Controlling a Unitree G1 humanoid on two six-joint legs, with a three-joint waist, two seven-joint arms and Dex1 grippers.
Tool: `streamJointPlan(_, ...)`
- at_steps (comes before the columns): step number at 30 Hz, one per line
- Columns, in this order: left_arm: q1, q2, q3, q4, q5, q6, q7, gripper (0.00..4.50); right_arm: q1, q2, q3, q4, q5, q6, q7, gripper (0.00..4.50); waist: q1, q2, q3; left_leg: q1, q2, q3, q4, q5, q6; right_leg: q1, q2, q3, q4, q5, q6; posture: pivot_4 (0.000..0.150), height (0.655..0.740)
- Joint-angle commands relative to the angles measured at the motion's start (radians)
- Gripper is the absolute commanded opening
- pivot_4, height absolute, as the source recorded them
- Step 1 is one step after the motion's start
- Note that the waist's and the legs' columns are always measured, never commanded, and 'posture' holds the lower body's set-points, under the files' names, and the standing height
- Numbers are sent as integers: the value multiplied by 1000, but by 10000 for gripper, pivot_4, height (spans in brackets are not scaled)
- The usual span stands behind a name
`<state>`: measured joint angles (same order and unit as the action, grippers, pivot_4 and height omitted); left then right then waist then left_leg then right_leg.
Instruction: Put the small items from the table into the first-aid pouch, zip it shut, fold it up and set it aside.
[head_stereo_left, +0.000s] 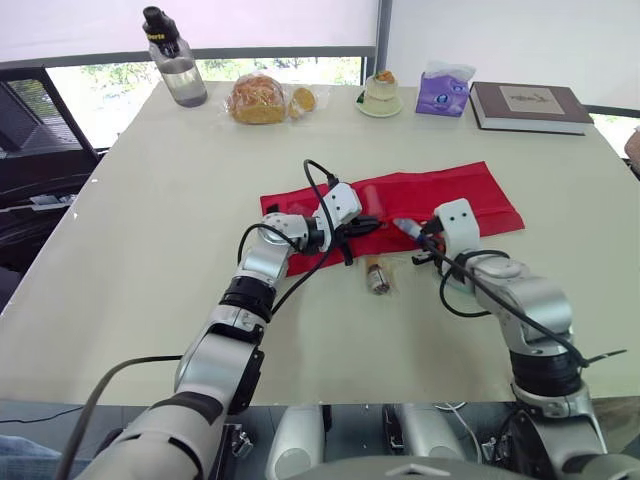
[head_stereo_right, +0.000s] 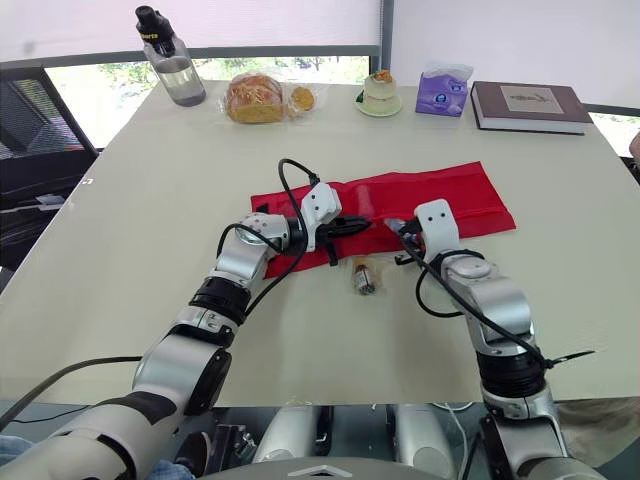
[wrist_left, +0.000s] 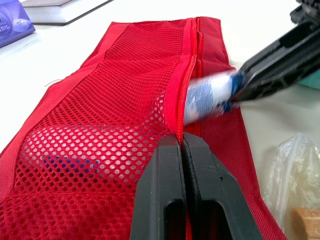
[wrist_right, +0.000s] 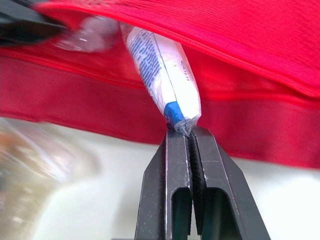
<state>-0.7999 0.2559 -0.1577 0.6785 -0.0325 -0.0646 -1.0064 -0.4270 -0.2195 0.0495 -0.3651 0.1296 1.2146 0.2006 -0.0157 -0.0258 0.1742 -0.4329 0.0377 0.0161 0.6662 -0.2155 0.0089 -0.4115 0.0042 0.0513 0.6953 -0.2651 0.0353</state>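
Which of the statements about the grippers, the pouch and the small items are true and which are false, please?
1. The right gripper is shut on a white-and-blue tube. True.
2. The left gripper hangs open above the red pouch. False: it is shut on the edge of the pouch's opening.
3. The tube lies wholly inside the pouch. False: its tail end sticks out, held by the right gripper.
4. A small bagged item lies on the table beside the pouch. True.
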Motion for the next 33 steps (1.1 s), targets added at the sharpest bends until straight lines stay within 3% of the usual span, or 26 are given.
streamJointPlan(1,-4,-5,-1,-37,-14,-4,-5,0,-25,36,-3,31,1,-11,-25,465,-1,0,0,0,0,0,0,0,0,0,0,0,0,0,0,1500,7400)
streamJointPlan(11,10,-10,-9,-59,-14,4,-7,0,-211,179,44,323,-29,-215,-64,465,-7,0,0,0,0,1,-1,0,0,0,0,1,0,0,0,1500,7400)
streamJointPlan(19,21,-15,-11,-69,-15,8,0,0,-279,211,102,496,-92,-435,-76,465,-17,0,0,0,0,0,-2,0,0,-1,-1,0,-1,0,0,1500,7400)
streamJointPlan(21,22,-16,-11,-69,-16,7,2,0,-264,203,101,490,-95,-451,-70,4596,-21,0,0,0,0,0,-3,0,0,-1,-1,0,-1,0,0,1500,7400)
streamJointPlan(22,23,-16,-11,-69,-16,7,2,0,-257,202,99,487,-95,-455,-68,9468,-21,0,0,0,0,0,-3,0,0,-1,-1,0,-1,0,0,1500,7400)
streamJointPlan(23,24,-15,-11,-69,-16,6,2,0,-247,199,97,479,-95,-455,-66,10552,-21,0,0,0,0,0,-3,0,0,-1,-1,0,-1,0,0,1500,7400)
streamJointPlan(29,36,-6,-7,-63,-18,1,-4,0,-167,147,95,335,-77,-404,-20,38378,-23,0,0,0,0,0,-4,0,0,-1,-1,0,-1,0,0,1500,7400)
streamJointPlan(33,31,5,-1,-45,-19,-4,-4,0,-111,105,99,213,-41,-350,42,38378,-24,0,0,0,0,0,-5,0,0,-1,-1,0,-1,0,0,1500,7400)
